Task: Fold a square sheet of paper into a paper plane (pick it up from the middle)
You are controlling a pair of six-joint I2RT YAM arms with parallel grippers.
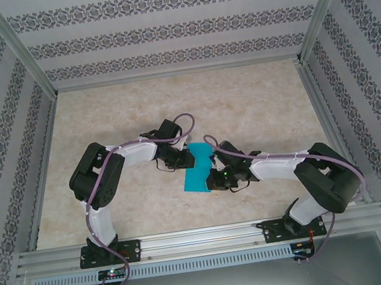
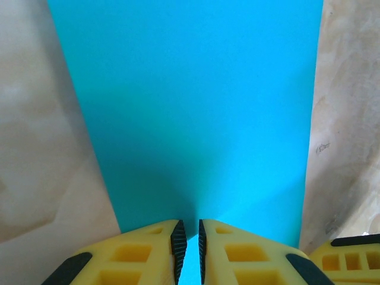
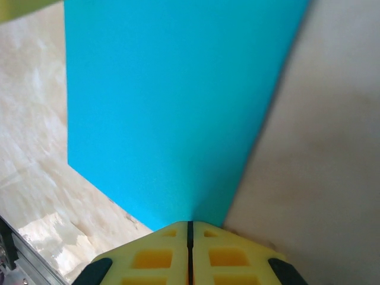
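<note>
The right claw (image 3: 190,234) pinched the square sheet of paper (image 2: 196,107) tight; an uneven pull could have torn it.

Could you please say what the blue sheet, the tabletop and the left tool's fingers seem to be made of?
The blue sheet looks like thin matte paper: even turquoise, no gloss. The tabletop seems a smooth beige marble-look laminate, though real stone is possible. The left tool has fingers of yellow moulded plastic, with black ribbed pads, probably rubber.
</note>
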